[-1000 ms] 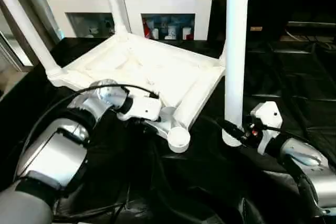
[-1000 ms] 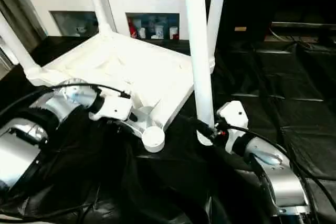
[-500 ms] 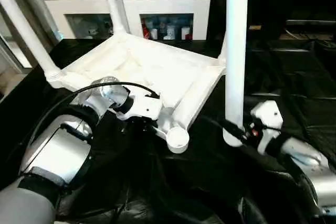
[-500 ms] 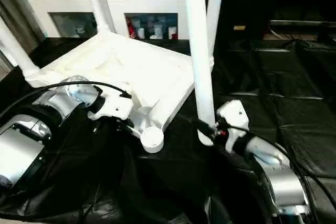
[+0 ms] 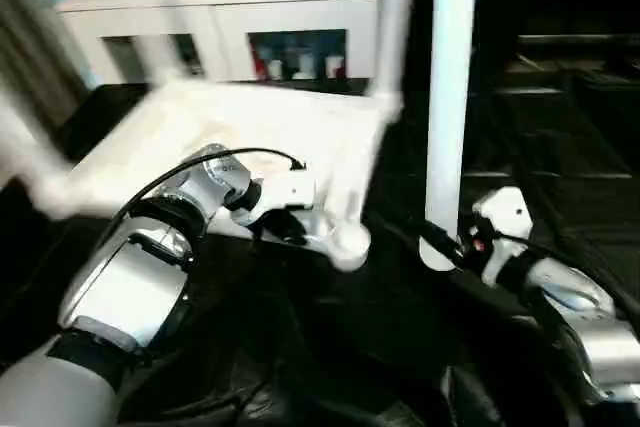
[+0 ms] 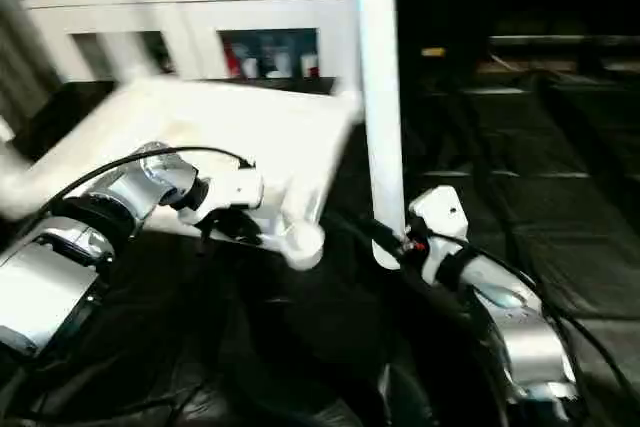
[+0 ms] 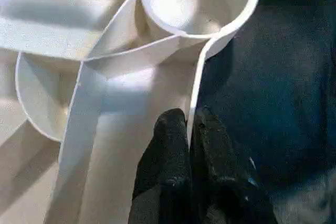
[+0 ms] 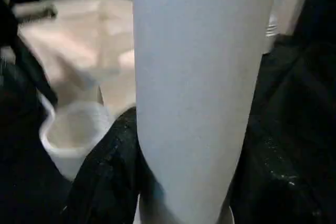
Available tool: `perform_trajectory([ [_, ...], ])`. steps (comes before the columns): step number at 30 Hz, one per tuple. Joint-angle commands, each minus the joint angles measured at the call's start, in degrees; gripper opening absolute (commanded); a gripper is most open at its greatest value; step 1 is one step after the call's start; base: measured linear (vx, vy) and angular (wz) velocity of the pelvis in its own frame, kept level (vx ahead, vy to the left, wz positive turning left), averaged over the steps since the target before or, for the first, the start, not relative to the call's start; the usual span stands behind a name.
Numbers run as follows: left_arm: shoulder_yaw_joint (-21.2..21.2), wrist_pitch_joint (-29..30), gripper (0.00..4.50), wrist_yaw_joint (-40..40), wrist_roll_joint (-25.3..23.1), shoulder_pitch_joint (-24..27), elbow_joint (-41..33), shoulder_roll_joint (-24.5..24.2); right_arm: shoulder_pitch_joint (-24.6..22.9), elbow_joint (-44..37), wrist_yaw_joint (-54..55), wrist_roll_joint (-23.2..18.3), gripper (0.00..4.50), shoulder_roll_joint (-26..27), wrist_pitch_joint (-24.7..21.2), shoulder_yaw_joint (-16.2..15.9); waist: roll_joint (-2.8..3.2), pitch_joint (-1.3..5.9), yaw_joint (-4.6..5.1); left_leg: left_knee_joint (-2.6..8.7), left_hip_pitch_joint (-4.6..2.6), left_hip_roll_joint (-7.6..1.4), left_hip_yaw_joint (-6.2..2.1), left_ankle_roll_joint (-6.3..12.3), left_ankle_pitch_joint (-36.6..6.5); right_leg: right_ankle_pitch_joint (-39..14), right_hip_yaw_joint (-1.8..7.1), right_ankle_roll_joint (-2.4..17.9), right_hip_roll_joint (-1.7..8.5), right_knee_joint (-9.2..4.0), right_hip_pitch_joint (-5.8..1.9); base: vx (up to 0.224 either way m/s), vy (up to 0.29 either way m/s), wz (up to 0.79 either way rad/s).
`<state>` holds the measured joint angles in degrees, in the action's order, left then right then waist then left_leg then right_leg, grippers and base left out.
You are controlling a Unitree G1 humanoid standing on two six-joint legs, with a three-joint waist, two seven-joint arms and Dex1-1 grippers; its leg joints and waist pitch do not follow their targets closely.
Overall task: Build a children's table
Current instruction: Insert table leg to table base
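Observation:
The white children's table top (image 5: 250,132) lies upside down on black cloth, ribbed underside up. My left gripper (image 7: 189,129) is shut on a thin rim wall beside the near corner socket (image 5: 348,243), one black finger (image 7: 168,150) on each side of it. The socket (image 7: 197,3) is open and holds no leg. My right gripper (image 5: 442,243) is shut on the lower end of a loose white leg (image 5: 448,97), held upright just right of that socket. The leg (image 8: 199,93) stands between my right fingers (image 8: 110,166). Another fitted leg (image 5: 395,17) rises from the far right corner.
A white cabinet with glass doors (image 5: 220,7) stands behind the table. Crumpled black cloth (image 5: 560,137) covers the floor all around. A blurred fitted leg (image 5: 25,152) stands at the left corner. A black cable (image 5: 200,162) runs along my left forearm.
The head views have shifted and blurred. The table top has swung a little in my left gripper, and its near socket now sits slightly closer to the held leg. Both grips are unchanged.

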<state>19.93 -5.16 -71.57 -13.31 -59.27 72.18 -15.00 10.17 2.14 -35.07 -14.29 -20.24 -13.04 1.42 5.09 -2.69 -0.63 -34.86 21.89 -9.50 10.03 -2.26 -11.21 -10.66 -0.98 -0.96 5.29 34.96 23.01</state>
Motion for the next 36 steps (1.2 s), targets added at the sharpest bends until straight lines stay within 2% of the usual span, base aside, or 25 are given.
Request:
perform_trajectory([
  [1,-1.2,2.9,0.0,1.5,1.6,3.8,0.2,0.6,1.6,0.1,1.0,-2.4,1.88,1.1,-1.6,1.1,-2.43,3.65,-1.08,4.22,-0.08,-2.17,-0.81,5.96,-9.0,-10.4,0.96,16.2,2.87,-4.65,-3.01,0.0,0.0,0.0],
  [2,-1.2,2.9,0.0,1.5,1.6,3.8,0.2,0.6,1.6,0.1,1.1,-2.4,1.88,1.1,-1.7,1.1,-2.14,3.82,-1.28,4.17,-0.23,-2.31,-0.83,6.25,-8.3,-9.0,0.94,16.7,2.95,-4.43,-3.08,0.0,0.0,0.0],
  [3,-2.9,3.4,0.0,3.6,3.2,6.1,-3.3,2.0,3.1,0.9,2.4,-4.5,1.88,2.6,-3.8,2.5,-3.24,3.86,-1.22,4.11,-0.2,-2.33,-0.58,6.96,-7.5,-6.7,0.89,17.2,2.68,-4.3,-3.04,0.0,0.0,0.0],
  [4,-3.4,3.8,0.0,4.1,3.6,6.9,-4.7,2.5,3.5,1.1,2.7,-5.2,1.88,3.0,-4.4,3.0,-2.88,3.88,-1.49,4.11,-0.21,-2.31,-0.6,7.8,-6.5,-4.9,0.84,17.7,2.75,-4.16,-2.97,0.0,0.0,0.0],
  [5,-4.1,4.2,0.0,5.5,4.1,7.7,-5.7,3.2,4.0,1.4,3.0,-5.6,1.88,3.2,-4.8,3.3,-3.0,3.98,-1.73,4.07,-0.39,-2.53,-0.6,7.92,-6.5,-4.6,0.83,17.9,2.85,-4.04,-2.97,0.0,0.0,0.0],
  [6,-4.6,4.4,0.0,6.7,4.6,8.5,-6.9,3.8,4.4,1.5,3.2,-5.8,1.88,3.4,-5.1,3.5,-2.84,4.21,-2.1,3.92,-0.64,-2.64,-0.55,8.18,-5.6,-3.3,0.85,18.1,2.83,-3.81,-2.85,0.0,0.0,0.0],
  [8,-5.4,5.3,0.0,8.5,5.4,9.8,-8.6,4.9,5.2,1.8,3.5,-6.2,1.88,3.7,-5.7,4.0,-3.13,4.13,-2.32,4.01,-0.62,-2.87,-0.49,8.62,-4.9,-1.2,0.8,18.4,2.69,-3.54,-2.75,0.0,0.0,0.0],
  [10,-6.1,6.8,0.0,11.5,6.2,11.4,-10.5,6.6,6.2,2.1,3.6,-7.4,1.88,4.0,-6.8,4.9,-3.62,4.0,-2.56,4.16,-0.77,-2.93,-0.42,8.2,-6.0,-2.5,0.79,17.9,2.75,-3.76,-2.69,0.0,0.0,0.0],
  [12,-6.2,7.3,0.0,12.1,6.3,11.7,-10.9,7.0,6.3,2.0,3.5,-7.8,1.88,4.0,-7.2,5.1,-3.61,3.87,-2.89,4.27,-0.86,-2.91,-0.41,7.27,-7.4,-4.9,0.87,17.3,2.88,-4.01,-2.65,0.0,0.0,0.0],
  [13,-6.1,7.1,0.0,13.4,6.0,13.2,-12.9,7.2,6.8,1.8,3.3,-8.3,1.88,3.9,-7.9,5.3,-4.02,3.81,-2.88,4.4,-0.84,-2.95,-0.38,6.69,-7.8,-5.9,0.94,16.9,2.88,-4.11,-2.67,0.0,0.0,0.0],
  [15,-5.2,4.5,0.0,14.8,4.9,14.6,-14.6,7.0,7.1,1.8,2.9,-8.4,1.87,3.6,-8.2,5.3,-4.03,3.72,-2.89,4.5,-0.68,-2.96,-0.47,6.29,-8.0,-6.3,0.94,16.1,2.88,-4.16,-2.74,0.0,0.0,0.0],
  [16,-4.7,0.7,0.0,14.9,4.3,15.5,-15.9,6.6,7.2,1.9,2.9,-8.4,1.87,3.4,-8.3,5.4,-4.38,3.79,-2.84,4.52,-0.63,-2.97,-0.49,6.21,-7.7,-6.1,0.96,15.5,2.88,-4.11,-2.81,0.0,0.0,0.0],
  [17,-4.5,-1.7,0.0,14.7,4.2,15.8,-16.5,6.4,7.4,2.0,2.8,-8.4,1.87,3.3,-8.4,5.5,-4.28,3.76,-2.88,4.54,-0.58,-2.96,-0.57,6.22,-7.6,-6.2,0.94,15.3,2.93,-4.18,-2.8,0.0,0.0,0.0],
  [18,-4.4,-4.0,0.29,14.5,4.2,16.2,-17.2,6.1,7.5,2.1,2.8,-8.5,1.87,3.2,-8.5,5.6,-4.5,3.75,-2.81,4.59,-0.49,-2.9,-0.57,6.02,-7.6,-6.7,0.93,14.7,2.9,-4.16,-2.82,0.0,0.0,0.0],
  [19,-4.5,-4.0,0.47,14.3,4.3,16.2,-17.3,6.1,7.6,2.2,2.7,-8.5,1.87,3.1,-8.5,5.6,-4.48,3.78,-2.66,4.59,-0.58,-2.9,-0.51,5.79,-7.6,-6.4,0.96,14.5,2.84,-4.16,-2.74,0.0,0.0,0.0],
  [21,-5.3,-2.4,0.58,11.9,5.8,16.1,-18.7,5.5,8.0,2.7,2.6,-8.6,1.87,2.7,-8.5,5.6,-4.48,3.85,-2.69,4.53,-0.77,-2.97,-0.45,5.66,-6.9,-4.8,0.98,14.9,2.8,-3.96,-2.61,0.0,0.0,0.0],
  [23,-7.3,1.0,0.94,10.5,8.2,15.8,-20.1,5.4,8.3,3.1,2.6,-8.6,1.87,2.4,-8.5,5.6,-4.52,3.87,-2.73,4.44,-0.72,-2.92,-0.37,5.75,-5.9,-3.2,0.96,15.7,2.85,-3.66,-2.63,0.0,0.0,0.0],
  [24,-8.1,2.7,0.94,10.5,9.2,15.8,-21.1,5.3,8.3,3.0,2.6,-8.5,1.87,2.4,-8.5,5.5,-5.35,3.9,-2.69,4.35,-0.71,-2.89,-0.21,6.05,-5.3,-2.4,0.94,16.0,2.8,-3.56,-2.67,0.0,0.0,0.0],
  [25,-8.3,3.4,0.94,10.5,9.6,15.9,-21.7,5.0,8.3,2.9,2.6,-8.6,1.87,2.3,-8.6,5.4,-4.9,3.87,-2.92,4.3,-0.69,-2.9,-0.26,6.37,-4.8,-2.1,0.96,16.3,2.95,-3.41,-2.7,0.0,0.0,0.0],
  [27,-7.7,2.6,0.94,10.3,8.8,16.1,-22.0,3.7,8.3,2.9,2.5,-8.4,1.87,2.5,-8.7,5.3,-4.72,3.8,-2.91,4.29,-0.74,-2.97,-0.26,6.55,-4.8,-2.2,0.92,16.3,2.85,-3.52,-2.55,0.0,0.0,0.0],
  [30,-7.5,1.1,0.94,9.5,8.3,16.0,-19.9,2.5,8.0,2.7,2.5,-8.3,1.87,2.7,-8.6,5.1,-4.87,3.73,-2.86,4.32,-0.78,-2.94,-0.25,6.26,-4.9,-1.6,0.89,16.3,2.79,-3.46,-2.64,0.0,0.0,0.0],
  [31,-7.7,1.4,0.94,9.4,8.5,16.0,-19.7,2.3,7.9,2.6,2.6,-8.3,1.87,2.8,-8.6,5.0,-4.69,3.74,-2.92,4.32,-0.83,-2.93,-0.26,6.03,-5.0,-1.8,0.91,16.3,2.82,-3.44,-2.67,0.0,0.0,0.0],
  [36,-7.1,2.4,0.94,9.0,8.0,16.1,-20.1,1.4,7.5,2.5,2.4,-8.3,1.87,2.8,-8.4,4.7,-4.85,3.66,-2.86,4.43,-0.83,-2.97,-0.21,5.15,-6.0,-2.8,0.92,16.2,2.88,-3.52,-2.76,0.0,0.0,0.0],
])
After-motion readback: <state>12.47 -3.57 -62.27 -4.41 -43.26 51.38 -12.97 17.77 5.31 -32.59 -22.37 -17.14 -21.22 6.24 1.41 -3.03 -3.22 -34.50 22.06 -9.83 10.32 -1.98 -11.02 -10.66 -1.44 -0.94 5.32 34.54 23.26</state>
